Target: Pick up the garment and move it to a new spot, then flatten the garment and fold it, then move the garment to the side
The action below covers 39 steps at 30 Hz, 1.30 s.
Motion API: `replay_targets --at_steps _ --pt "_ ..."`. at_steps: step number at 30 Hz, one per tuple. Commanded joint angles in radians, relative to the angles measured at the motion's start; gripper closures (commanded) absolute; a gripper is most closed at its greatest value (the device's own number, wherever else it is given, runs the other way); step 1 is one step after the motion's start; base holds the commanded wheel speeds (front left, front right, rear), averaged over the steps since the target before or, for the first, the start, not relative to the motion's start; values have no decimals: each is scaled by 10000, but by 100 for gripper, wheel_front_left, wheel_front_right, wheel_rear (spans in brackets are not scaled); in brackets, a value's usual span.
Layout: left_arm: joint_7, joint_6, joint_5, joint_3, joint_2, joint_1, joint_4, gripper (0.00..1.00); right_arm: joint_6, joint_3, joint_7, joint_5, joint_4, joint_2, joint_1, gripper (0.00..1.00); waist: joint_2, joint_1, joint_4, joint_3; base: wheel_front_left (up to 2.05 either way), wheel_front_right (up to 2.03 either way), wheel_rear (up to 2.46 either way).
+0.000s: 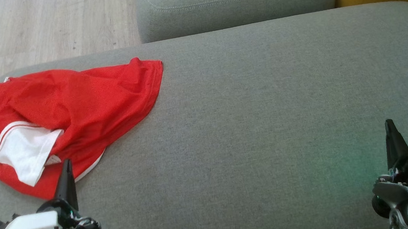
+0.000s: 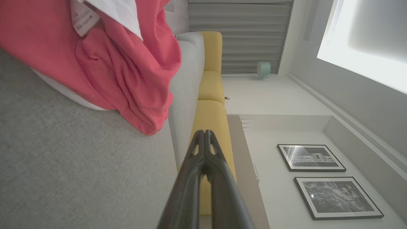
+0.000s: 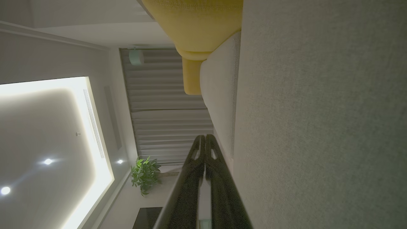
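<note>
The left pincer (image 1: 66, 165) is held closed and empty just beside the near hem of the garment (image 1: 85, 104), apparently staged for the first pick, while the right pincer (image 1: 390, 125), likewise pinched together on nothing, is parked well to the garment's right. The red garment is left crumpled on the grey sofa seat (image 1: 265, 123), not yet lifted, and beyond it a grey back cushion (image 1: 234, 1) is seen.

Crumpled red garment (image 1: 85, 108), white trim, on cushion
</note>
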Motion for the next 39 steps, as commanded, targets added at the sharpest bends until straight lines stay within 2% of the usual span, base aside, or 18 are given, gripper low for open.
replay_targets --at_steps 1,39 --pt "75 -73 -45 353 87 -566 -381 100 -7 215 25 74 -382 -72 -547 100 0 0 0 0 0 0 0" --pt "75 -73 -45 353 87 -566 -381 100 -7 215 25 74 -382 -72 -547 100 0 0 0 0 0 0 0"
